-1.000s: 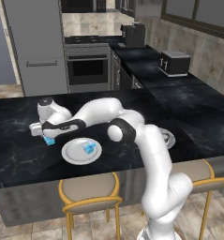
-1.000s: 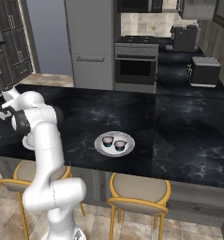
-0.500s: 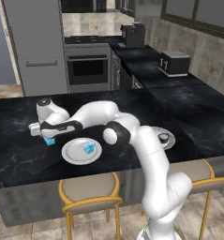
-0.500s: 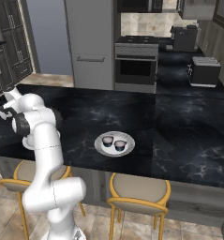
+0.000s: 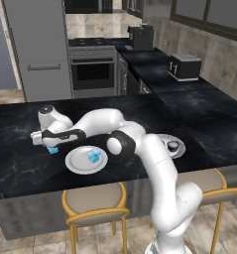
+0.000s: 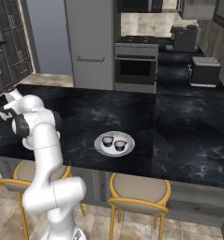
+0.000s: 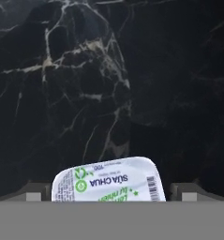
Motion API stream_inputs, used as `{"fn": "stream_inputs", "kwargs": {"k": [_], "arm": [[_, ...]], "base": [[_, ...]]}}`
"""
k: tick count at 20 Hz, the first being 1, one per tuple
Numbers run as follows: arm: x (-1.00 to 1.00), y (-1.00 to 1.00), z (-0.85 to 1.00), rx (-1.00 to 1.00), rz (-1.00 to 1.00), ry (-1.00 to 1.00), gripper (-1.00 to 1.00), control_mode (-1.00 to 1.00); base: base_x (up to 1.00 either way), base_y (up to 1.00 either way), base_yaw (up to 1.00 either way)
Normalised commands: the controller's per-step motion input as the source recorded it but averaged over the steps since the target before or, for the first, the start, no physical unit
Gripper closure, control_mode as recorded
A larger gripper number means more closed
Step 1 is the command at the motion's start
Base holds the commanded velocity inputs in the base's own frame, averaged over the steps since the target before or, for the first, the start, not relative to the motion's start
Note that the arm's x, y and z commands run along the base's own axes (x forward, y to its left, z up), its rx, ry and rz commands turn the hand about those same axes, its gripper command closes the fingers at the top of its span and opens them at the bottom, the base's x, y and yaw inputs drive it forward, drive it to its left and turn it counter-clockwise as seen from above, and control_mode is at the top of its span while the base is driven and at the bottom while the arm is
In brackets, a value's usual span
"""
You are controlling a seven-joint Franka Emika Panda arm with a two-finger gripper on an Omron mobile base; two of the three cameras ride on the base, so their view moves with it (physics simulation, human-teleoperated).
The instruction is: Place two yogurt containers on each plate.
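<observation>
2 plates (image 5: 76,163) (image 6: 128,146), 2 blue cups (image 5: 93,156) (image 7: 109,180), 2 dark cups (image 6: 107,140) (image 6: 120,145)

The counter (image 5: 21,163) looks like polished black marble with pale veins, smooth with a soft sheen. The plates (image 5: 75,161) appear as glazed white-grey ceramic, smooth. The blue cup (image 5: 93,156) on the near plate looks like plastic. The cup's lid (image 7: 108,185) in the hand view looks like printed foil or paper, white and fairly matt. The stools (image 6: 139,190) have padded beige seats in glossy yellow metal frames. The oven (image 5: 92,72) and toaster (image 5: 183,67) look like brushed metal.
</observation>
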Motion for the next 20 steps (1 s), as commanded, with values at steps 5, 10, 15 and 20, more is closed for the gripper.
{"fn": "stream_inputs", "kwargs": {"k": [5,10,15,20], "arm": [[0.00,0.01,-0.07,0.00,0.00,0.00,-1.00,-1.00],[0.00,0.04,-0.08,0.00,0.00,0.00,-1.00,-1.00],[0.00,0.04,-0.13,0.00,0.00,0.00,-1.00,-1.00],[0.05,0.00,-0.12,0.00,0.00,0.00,-1.00,-1.00]], "base": [[0.00,0.00,0.00],[0.00,0.00,0.00],[0.00,0.00,0.00],[0.00,0.00,0.00]]}}
